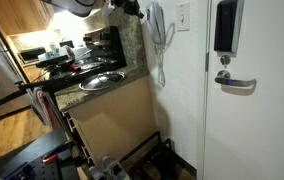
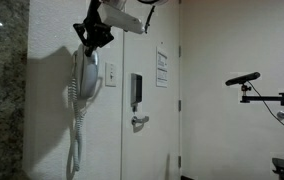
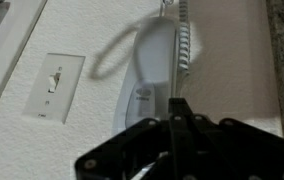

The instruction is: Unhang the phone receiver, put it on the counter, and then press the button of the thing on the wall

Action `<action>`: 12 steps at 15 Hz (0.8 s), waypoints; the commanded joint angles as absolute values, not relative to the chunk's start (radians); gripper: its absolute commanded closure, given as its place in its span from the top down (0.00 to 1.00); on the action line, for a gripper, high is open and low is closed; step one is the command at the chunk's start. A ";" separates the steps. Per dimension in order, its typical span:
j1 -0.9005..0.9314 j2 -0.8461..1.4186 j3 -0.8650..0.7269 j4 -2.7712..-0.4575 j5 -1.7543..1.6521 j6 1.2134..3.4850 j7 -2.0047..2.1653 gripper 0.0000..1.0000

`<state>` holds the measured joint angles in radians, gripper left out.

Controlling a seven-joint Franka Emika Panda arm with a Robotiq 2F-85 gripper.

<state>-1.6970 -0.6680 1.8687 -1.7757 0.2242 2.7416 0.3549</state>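
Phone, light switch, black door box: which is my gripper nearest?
The phone receiver, the pale handset with the coiled cord; the gripper is at its top end. The light switch sits beside it, the black door box farther off.

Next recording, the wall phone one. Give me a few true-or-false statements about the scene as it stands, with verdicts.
1. The receiver hangs on the wall. True.
2. The jaws of the gripper stand wide open. False: they are shut, at the receiver's top end.
3. A light switch sits on the wall beside the receiver. True.
4. The door stands ajar. False: it is closed.
5. The counter is bare. False: a silvery dish lies on it.
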 commanded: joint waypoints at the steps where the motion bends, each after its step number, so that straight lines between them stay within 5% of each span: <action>1: -1.646 -0.686 1.825 -1.790 0.238 2.713 0.348 0.27; 10: -1.561 -0.684 1.788 -1.888 0.242 2.748 0.351 0.93; 12: -1.569 -0.683 1.800 -1.916 0.248 2.777 0.347 1.00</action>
<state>-1.5825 -0.6823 1.8099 -1.8675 0.2242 2.7369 0.3566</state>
